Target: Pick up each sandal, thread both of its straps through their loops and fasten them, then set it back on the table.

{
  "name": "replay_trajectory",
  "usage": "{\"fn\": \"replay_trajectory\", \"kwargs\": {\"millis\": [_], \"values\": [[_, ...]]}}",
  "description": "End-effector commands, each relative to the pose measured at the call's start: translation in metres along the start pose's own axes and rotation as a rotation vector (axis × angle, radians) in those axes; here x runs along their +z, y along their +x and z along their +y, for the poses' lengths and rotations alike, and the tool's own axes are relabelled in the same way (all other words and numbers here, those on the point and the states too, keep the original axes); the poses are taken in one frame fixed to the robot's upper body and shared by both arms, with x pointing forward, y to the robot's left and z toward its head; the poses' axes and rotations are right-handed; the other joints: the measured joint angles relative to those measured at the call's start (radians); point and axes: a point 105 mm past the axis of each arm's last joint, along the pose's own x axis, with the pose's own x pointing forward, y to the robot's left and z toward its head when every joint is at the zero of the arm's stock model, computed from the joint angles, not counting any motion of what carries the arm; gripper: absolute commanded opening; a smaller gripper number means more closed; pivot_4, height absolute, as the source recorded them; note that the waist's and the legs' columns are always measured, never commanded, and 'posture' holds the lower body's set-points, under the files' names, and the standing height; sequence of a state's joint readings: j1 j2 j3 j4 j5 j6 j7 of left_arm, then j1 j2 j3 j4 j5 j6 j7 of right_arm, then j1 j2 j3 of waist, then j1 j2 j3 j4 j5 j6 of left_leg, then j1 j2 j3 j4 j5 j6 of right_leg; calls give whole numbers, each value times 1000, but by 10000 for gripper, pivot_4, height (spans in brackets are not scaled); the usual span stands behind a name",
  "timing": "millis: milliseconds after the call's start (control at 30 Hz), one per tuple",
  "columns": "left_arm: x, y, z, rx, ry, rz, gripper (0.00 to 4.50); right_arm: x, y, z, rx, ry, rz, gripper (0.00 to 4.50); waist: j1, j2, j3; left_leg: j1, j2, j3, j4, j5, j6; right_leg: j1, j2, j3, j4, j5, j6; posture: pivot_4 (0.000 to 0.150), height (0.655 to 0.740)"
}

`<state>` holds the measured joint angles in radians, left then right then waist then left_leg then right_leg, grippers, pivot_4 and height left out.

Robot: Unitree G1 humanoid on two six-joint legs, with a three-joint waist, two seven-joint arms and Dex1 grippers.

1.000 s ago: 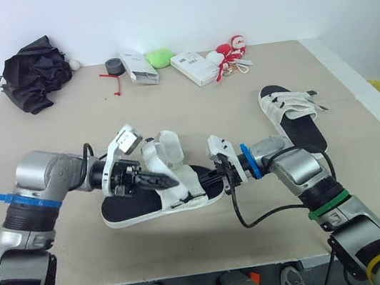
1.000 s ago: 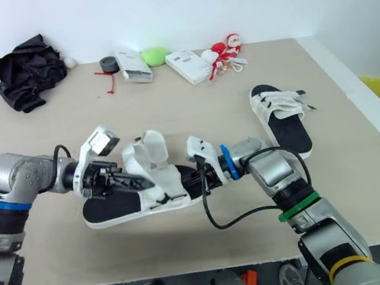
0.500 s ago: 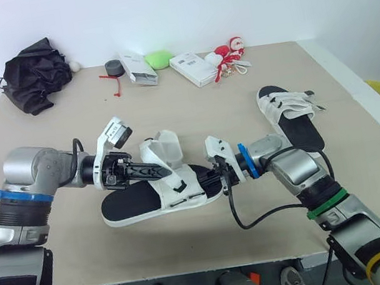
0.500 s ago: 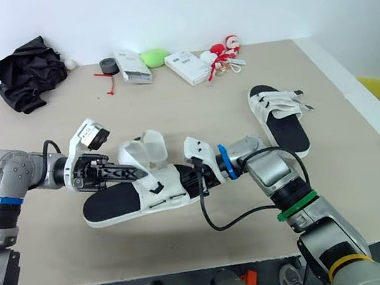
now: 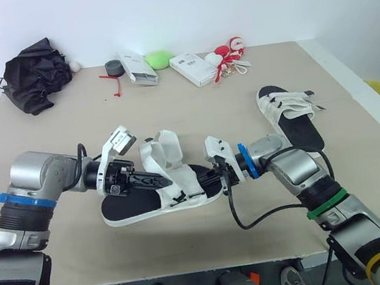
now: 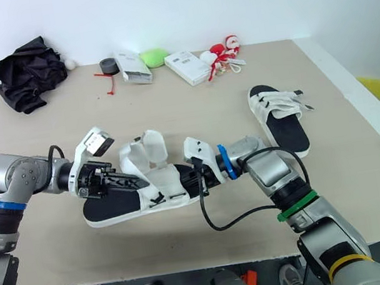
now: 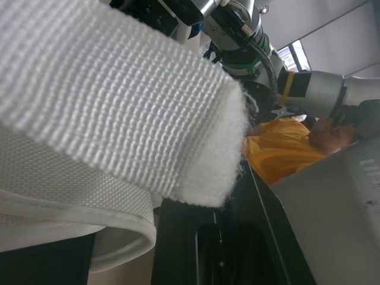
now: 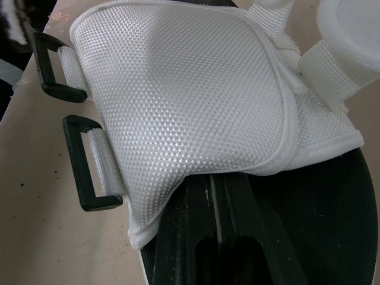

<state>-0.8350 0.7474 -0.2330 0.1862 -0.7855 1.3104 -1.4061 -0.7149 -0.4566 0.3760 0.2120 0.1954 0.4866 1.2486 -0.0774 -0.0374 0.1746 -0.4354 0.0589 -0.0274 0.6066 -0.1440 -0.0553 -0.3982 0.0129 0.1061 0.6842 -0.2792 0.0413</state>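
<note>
Evidently threading: right claw (image 5: 211, 181) clenches the sandal (image 5: 124, 208); left claw (image 5: 160, 182) meets its strap (image 5: 169, 146), grip I cannot tell; next, feed strap through loop (image 8: 75, 160).

The nearer sandal (image 5: 182, 183) has a white upper of coarse woven mesh cloth, a ribbed webbing strap (image 7: 107, 101) with a fuzzy end, 2 rigid black plastic loops (image 8: 76, 166) with a slight sheen, and a matt black footbed (image 8: 350, 208). The table (image 5: 192, 113) under it is a matt, pale beige board with fine dark specks. At its far corner lies a crumpled bundle (image 5: 37, 69) of matt black cloth.
</note>
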Motion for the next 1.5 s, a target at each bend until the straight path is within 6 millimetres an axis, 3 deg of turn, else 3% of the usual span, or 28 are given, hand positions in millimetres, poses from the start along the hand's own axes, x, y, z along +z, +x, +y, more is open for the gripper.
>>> {"fn": "replay_trajectory", "kwargs": {"millis": [33,433,1167,1500], "values": [[2,-8,1,24,16,-7,1020,-35,4,1,-27,94,106,0,0,0,0,0,0,0,0,0,0,0,0,0,0,0,0,1500,7380],[-11,0,3,-8,-16,25,1020,-35,4,2,-25,94,103,0,0,0,0,0,0,0,0,0,0,0,0,0,0,0,0,1500,7380],[-10,3,11,24,-18,27,1020,-33,3,1,-28,94,97,0,1,0,-1,0,0,0,0,0,0,0,0,0,0,0,0,1500,7380],[-28,-4,30,160,93,181,1020,-32,2,0,-32,90,94,0,1,0,-1,0,0,0,0,0,0,0,0,0,0,0,0,1500,7380]]}}
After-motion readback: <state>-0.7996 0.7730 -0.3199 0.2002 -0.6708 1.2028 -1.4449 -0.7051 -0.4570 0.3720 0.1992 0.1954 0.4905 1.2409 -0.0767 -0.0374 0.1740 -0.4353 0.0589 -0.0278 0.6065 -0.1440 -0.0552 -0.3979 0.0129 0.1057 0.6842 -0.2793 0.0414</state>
